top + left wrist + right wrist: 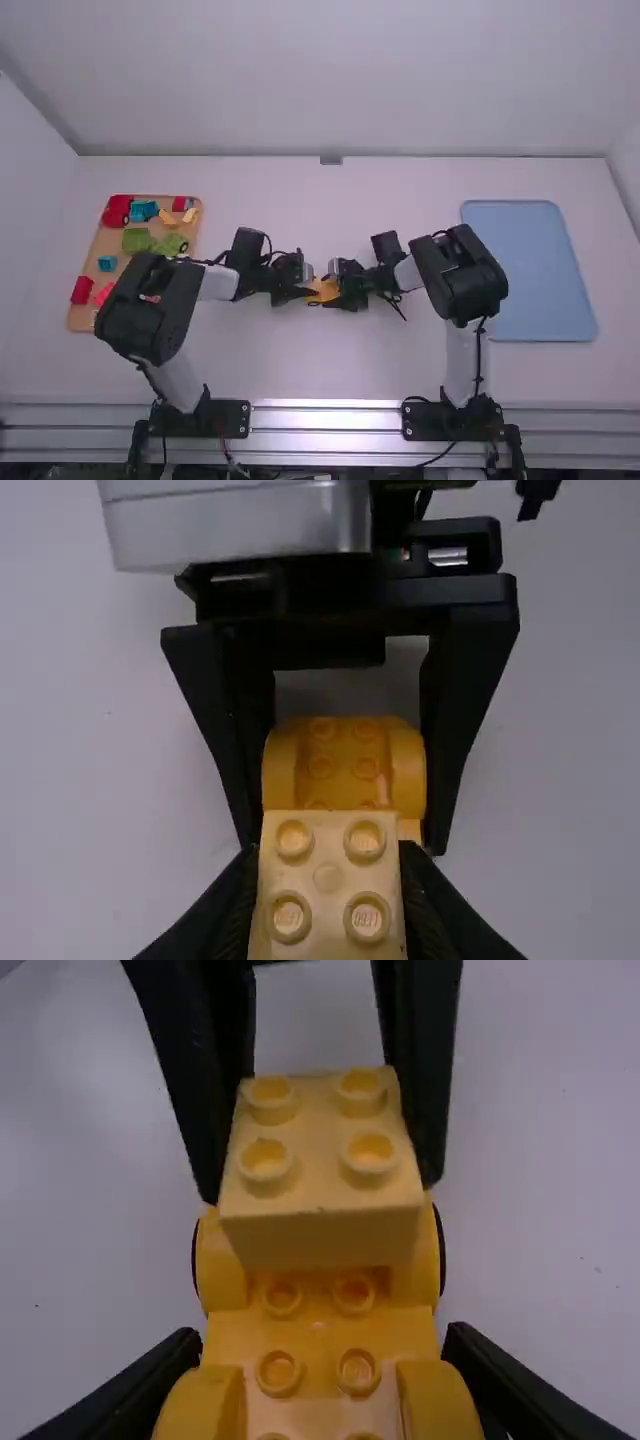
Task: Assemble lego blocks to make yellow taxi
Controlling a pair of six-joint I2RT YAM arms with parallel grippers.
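The left gripper [330,880] pinches the yellow four-stud brick [322,1240] over the yellow wheeled chassis [318,1345], which the right gripper [322,1348] clamps; joining seems in hand, next wanting aligned studs, then a straight press.

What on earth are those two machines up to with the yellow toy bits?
The left gripper holds a pale yellow plastic block with four studs. The right gripper grips a studded yellow toy-car base. They seem to be building a taxi: the block sits over one end of the base, though whether it has clicked on, I can't tell.
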